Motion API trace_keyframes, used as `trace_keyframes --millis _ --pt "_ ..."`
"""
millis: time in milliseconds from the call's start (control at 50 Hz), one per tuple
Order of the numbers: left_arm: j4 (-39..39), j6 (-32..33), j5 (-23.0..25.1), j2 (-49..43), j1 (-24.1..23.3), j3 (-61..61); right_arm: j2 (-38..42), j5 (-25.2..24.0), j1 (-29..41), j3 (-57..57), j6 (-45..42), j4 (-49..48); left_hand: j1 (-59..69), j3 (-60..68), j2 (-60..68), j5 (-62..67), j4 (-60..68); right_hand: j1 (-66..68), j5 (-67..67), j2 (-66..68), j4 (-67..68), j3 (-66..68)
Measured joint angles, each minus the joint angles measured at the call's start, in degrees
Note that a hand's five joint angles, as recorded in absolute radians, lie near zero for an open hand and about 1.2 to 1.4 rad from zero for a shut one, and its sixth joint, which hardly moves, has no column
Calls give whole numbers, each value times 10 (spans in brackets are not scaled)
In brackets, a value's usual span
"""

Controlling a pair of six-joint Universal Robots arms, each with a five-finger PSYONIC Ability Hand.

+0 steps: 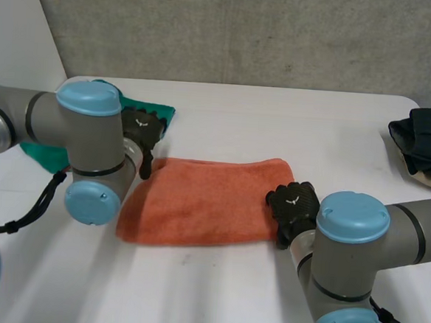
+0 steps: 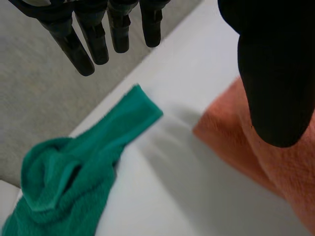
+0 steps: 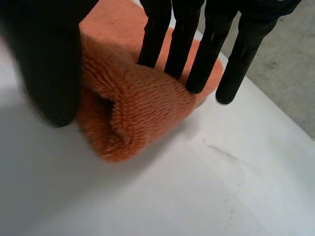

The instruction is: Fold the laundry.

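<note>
Laundry count: one orange towel, one green towel, some dark cloth; right hand pinches the orange end, left hand spread, empty.

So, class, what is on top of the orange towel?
The right robot hand pinches the orange towel's right end; the left robot hand is at its far left corner. The left arm is beside the towel's left edge.

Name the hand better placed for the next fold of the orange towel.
Right, likely. The right hand pinches one end of the orange towel between thumb and fingers; the left hand is open beside a corner.
</note>
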Motion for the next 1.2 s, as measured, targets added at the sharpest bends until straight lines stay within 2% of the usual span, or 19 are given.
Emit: trace_keyframes --millis 120,420,520,620,680,700,720,780,800,820,860,900,920,960,1020,1040,1080,1120,1200 --pt "38 -13 -2 41 -7 -35 -4 -1 -7 9 -8 -36 0 0 0 0 0 206 278 238 250 246" --pt "59 -18 -3 88 -20 -84 -83 -14 -60 51 -53 -14 0 0 0 0 0 207 288 242 270 263" --pt "61 -29 0 122 -19 -111 -106 -21 -89 55 -128 27 0 0 0 0 0 207 288 242 271 263" --pt "67 -42 7 160 -13 -136 -119 -41 -69 32 -200 14 0 0 0 0 0 207 288 242 271 266" --pt "70 -49 9 178 -10 -145 -117 -66 -40 16 -228 -13 0 0 0 0 0 207 291 242 271 266" --pt "71 -54 9 193 -6 -150 -107 -104 -5 3 -248 -47 0 0 0 0 0 207 294 242 271 266" --pt "71 -54 9 193 -6 -150 -107 -104 -5 3 -248 -47 0 0 0 0 0 207 294 242 271 266" --pt "72 -65 8 217 2 -159 -73 -204 58 -12 -271 -112 0 0 0 0 0 207 296 242 271 266" --pt "72 -68 7 222 4 -161 -68 -216 64 -13 -273 -117 0 0 0 0 0 207 296 242 271 266" --pt "72 -71 7 227 6 -163 -50 -260 85 -16 -280 -135 0 0 0 0 0 207 296 242 271 266" --pt "71 -76 6 235 10 -168 -26 -305 105 -22 -287 -147 0 0 0 0 0 197 279 222 240 237" --pt "71 -80 6 240 12 -172 -3 -337 119 -29 -293 -151 0 0 0 0 0 106 173 109 140 135" --pt "71 -82 6 244 14 -175 10 -348 127 -36 -295 -149 0 0 0 0 0 -54 -1 -55 -28 -34" --pt "72 -84 6 247 17 -177 19 -341 132 -45 -292 -142 0 0 0 0 0 -210 -162 -216 -188 -195" --pt "72 -87 5 249 21 -177 16 -301 134 -56 -266 -125 0 0 0 0 0 -273 -240 -294 -282 -289" --pt "73 -88 4 250 23 -174 2 -258 132 -62 -231 -112 0 0 0 0 0 -273 -243 -297 -292 -296" --pt "73 -90 3 251 25 -171 -14 -219 129 -65 -191 -97 0 0 0 0 0 -273 -243 -297 -294 -295" --pt "73 -94 2 252 27 -163 -51 -150 115 -71 -100 -63 0 0 0 0 0 -273 -243 -297 -294 -295" --pt "72 -102 3 252 24 -151 -92 -91 86 -83 32 9 0 0 0 0 0 -273 -243 -297 -294 -295"
